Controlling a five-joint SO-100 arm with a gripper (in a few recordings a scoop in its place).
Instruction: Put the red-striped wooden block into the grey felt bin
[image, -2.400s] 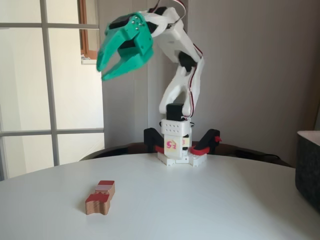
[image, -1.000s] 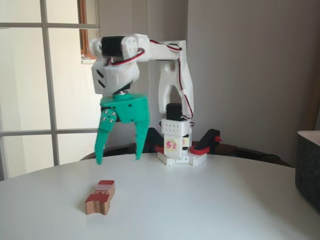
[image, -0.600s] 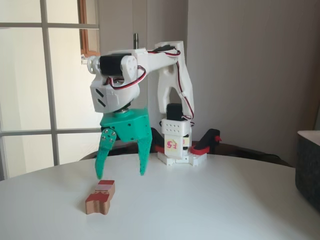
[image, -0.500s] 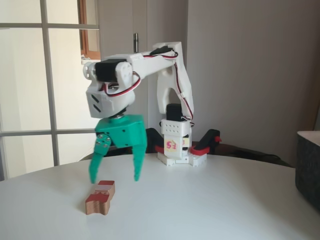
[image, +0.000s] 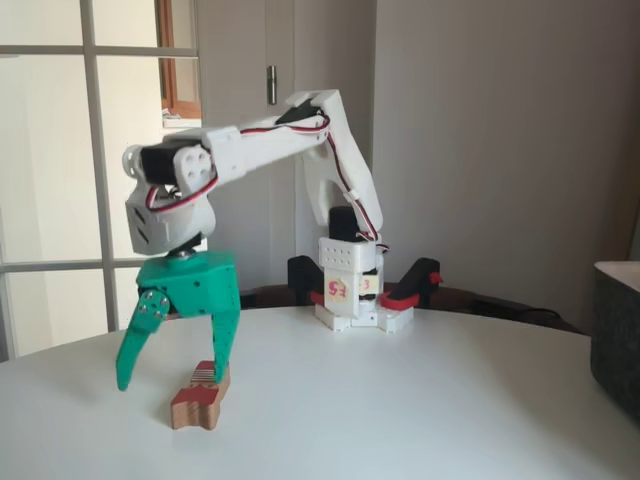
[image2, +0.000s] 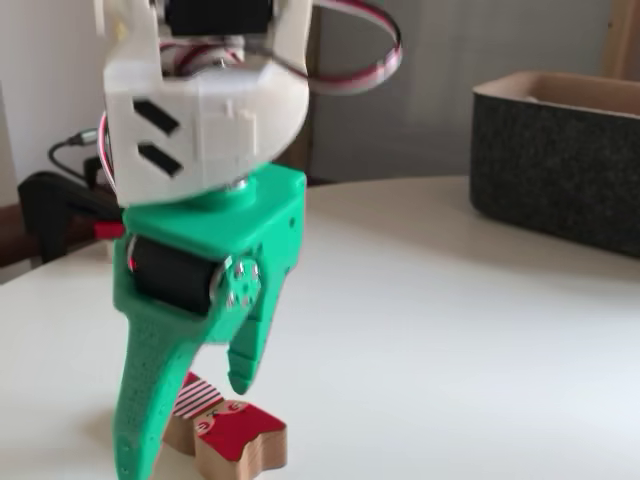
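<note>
Because the block (image: 207, 377) is lying flat on the table (image: 420, 400), I am holding the claw (image: 175, 370) wide open and empty over it, fingers straddling.

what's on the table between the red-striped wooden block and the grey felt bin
Nothing: bare white table separates the red-striped wooden block from the grey felt bin in both fixed views.

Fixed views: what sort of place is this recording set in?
Probably a home room, not a lab: a round white table, a tall paned window behind it, and a dark grey felt bin.
</note>
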